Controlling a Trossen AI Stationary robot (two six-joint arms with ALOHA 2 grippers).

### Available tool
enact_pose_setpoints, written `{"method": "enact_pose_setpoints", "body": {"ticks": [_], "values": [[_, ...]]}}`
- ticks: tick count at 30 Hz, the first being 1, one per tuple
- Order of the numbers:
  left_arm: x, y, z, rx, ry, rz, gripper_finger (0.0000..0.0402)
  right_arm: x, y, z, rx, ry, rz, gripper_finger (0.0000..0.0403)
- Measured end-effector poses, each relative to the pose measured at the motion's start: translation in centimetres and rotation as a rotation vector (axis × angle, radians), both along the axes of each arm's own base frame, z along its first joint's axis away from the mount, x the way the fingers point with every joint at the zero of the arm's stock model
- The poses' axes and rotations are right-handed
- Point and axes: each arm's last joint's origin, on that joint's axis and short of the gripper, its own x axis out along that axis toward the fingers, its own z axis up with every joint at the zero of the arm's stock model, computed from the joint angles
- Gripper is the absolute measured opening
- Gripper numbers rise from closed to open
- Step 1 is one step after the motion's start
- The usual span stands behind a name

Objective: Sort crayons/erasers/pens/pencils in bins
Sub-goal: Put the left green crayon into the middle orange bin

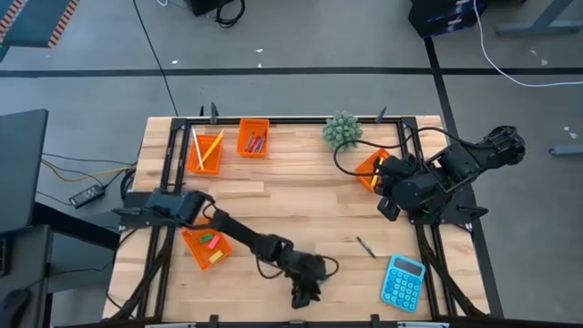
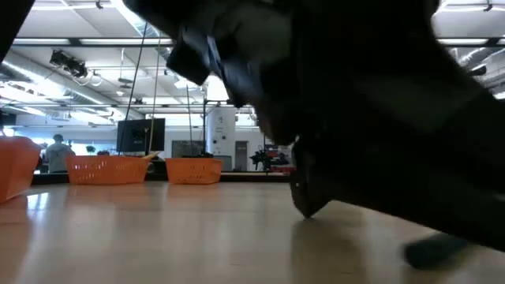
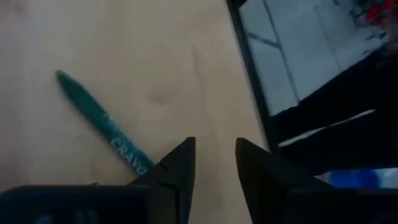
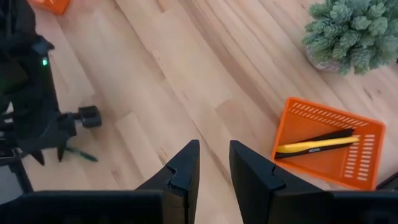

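A green crayon (image 3: 102, 121) lies flat on the wooden table near its front edge. My left gripper (image 3: 214, 155) hangs low over the table right beside it, open, with bare wood between its fingers; the crayon runs past the outer side of one finger. In the high view the crayon lies in plain sight. My right gripper (image 4: 214, 162) waits open and empty, raised at the table's right (image 1: 387, 208), above an orange bin (image 4: 326, 146) that holds a black pen and a yellow one. Three more orange bins hold pencils (image 1: 207, 150), crayons (image 1: 253, 138) and erasers (image 1: 205, 248).
The green crayon lies on the table right of centre. A blue calculator (image 1: 403, 281) sits at the front right and a small green plant (image 1: 342, 130) at the far edge. A black frame runs along the table's edges. In the low view the left arm fills most of the picture.
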Motion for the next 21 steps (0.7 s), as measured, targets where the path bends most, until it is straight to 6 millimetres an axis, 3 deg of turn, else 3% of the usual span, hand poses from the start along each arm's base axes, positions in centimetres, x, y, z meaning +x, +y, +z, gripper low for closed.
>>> {"method": "enact_pose_setpoints", "body": {"ticks": [4,8,21], "values": [[0.9,-0.4,-0.5,0.015,0.025,0.005,0.0115,-0.1,0.3,0.0,0.026,-0.003,-0.006,0.0093],[1.4,0.6,-0.5,0.05,0.029,0.046,0.0107,-0.3,0.8,0.0,0.044,-0.007,-0.004,0.0093],[3.4,7.6,0.8,0.083,0.248,0.039,0.0065,-0.8,1.8,-0.1,0.143,0.007,-0.008,0.0093]]}}
